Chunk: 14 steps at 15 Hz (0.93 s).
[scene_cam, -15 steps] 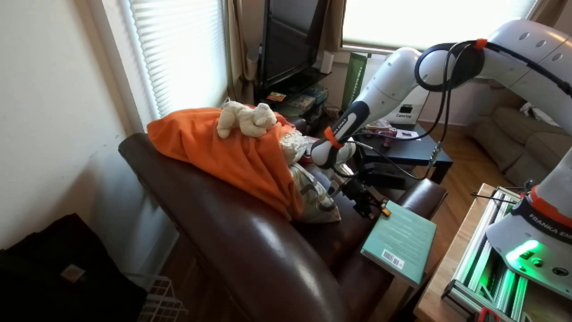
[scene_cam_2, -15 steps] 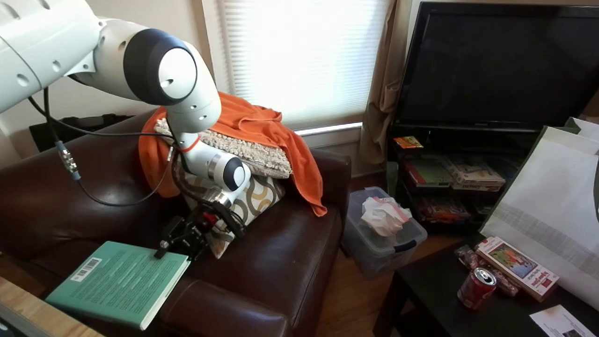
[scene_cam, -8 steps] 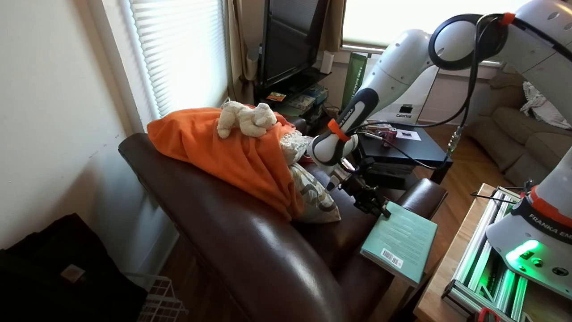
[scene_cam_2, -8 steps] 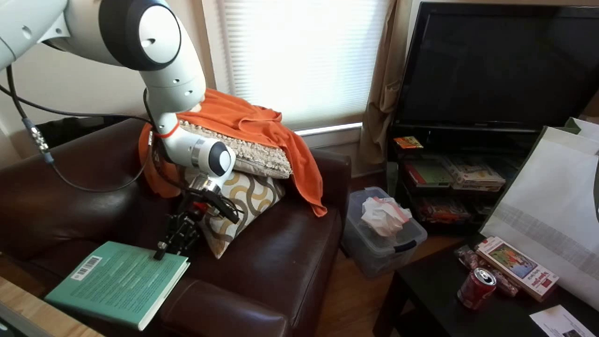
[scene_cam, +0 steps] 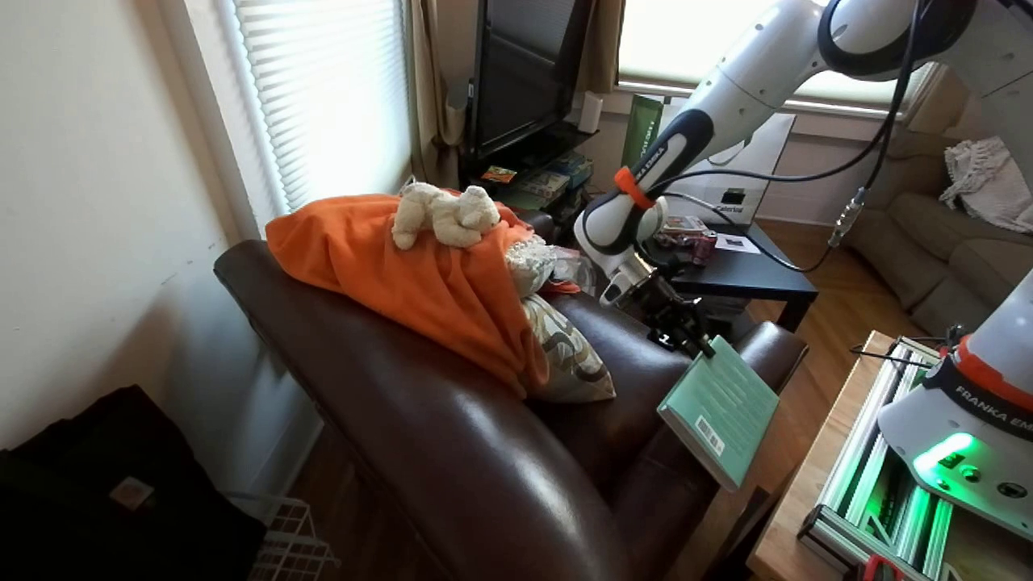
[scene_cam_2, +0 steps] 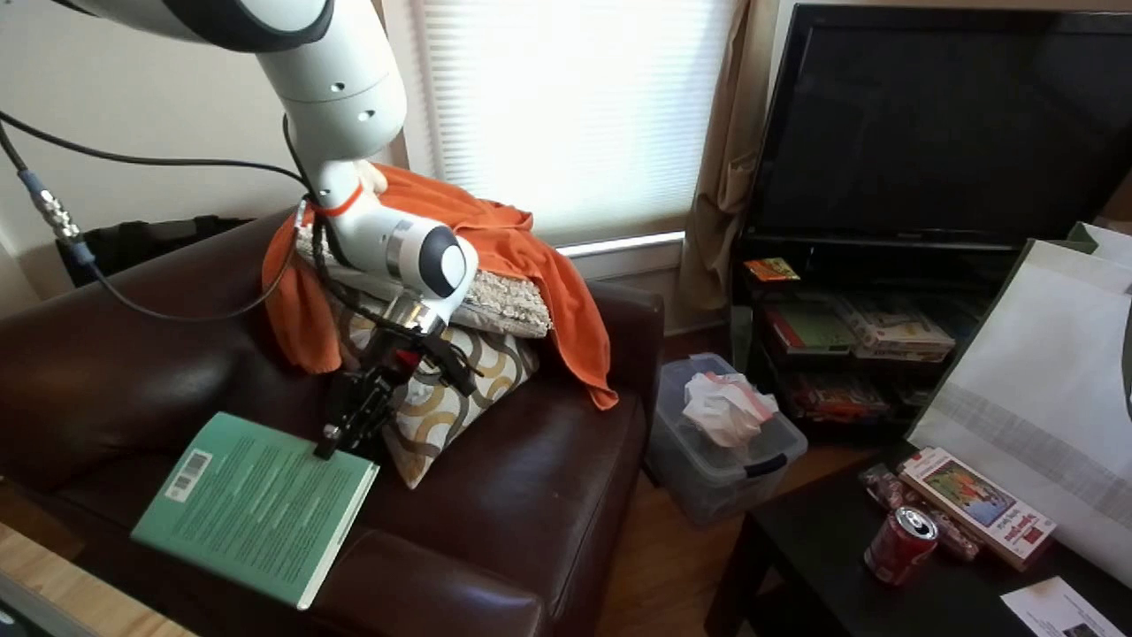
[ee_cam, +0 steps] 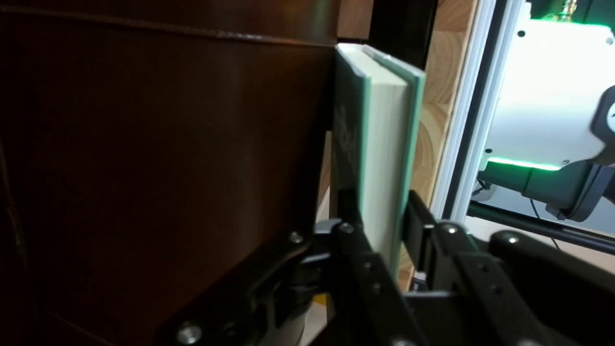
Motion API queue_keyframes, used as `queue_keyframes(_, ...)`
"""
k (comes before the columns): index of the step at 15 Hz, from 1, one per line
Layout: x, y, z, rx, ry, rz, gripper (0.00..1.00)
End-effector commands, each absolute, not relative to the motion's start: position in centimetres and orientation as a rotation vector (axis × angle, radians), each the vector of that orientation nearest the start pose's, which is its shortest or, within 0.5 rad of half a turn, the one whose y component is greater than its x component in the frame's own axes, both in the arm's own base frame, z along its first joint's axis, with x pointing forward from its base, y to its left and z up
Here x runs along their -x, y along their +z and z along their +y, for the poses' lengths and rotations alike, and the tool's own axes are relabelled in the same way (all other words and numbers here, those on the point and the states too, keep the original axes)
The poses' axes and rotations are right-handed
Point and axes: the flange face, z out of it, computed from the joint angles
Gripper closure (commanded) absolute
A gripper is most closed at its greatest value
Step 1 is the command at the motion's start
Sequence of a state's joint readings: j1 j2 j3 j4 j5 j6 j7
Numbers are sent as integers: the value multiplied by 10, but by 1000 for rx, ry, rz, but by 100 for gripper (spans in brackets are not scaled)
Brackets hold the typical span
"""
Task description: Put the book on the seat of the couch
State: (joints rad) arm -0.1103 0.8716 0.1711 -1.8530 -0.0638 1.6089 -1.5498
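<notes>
The gripper (ee_cam: 383, 211) pinches the teal-green book (scene_cam_2: 252, 513), one jaw against each cover. In an exterior view the hold is on the book's far edge, toward the right corner, so the tilted book reaches out to the near left of the gripper. It hangs above or beside the near armrest (scene_cam_2: 433, 579) of the dark brown couch (scene_cam_2: 531, 469); which, and whether they touch, I cannot quite tell.

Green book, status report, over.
End effector closed. Green book gripped by one edge, tilted, not yet on couch seat. Couch arm possibly in the way; patterned pillow on seat.
</notes>
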Motion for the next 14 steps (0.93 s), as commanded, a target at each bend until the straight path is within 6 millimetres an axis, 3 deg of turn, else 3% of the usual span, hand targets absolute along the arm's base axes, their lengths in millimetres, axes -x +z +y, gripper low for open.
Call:
queue_keyframes(1,-488,90,-36,1486,682,-1520,93)
queue_keyframes(4,-503,135,-86,1618,497,-1455,93)
queue_keyframes(6,-513,161,-95,1752,388,-1428,93)
queue_keyframes(8,-521,187,-87,1876,295,-1441,93)
queue_keyframes(10,-535,200,-70,1998,220,-1470,93)
queue_keyframes(12,-549,190,-48,2127,177,-1508,93)
queue_keyframes(14,-558,158,-21,2249,186,-1541,93)
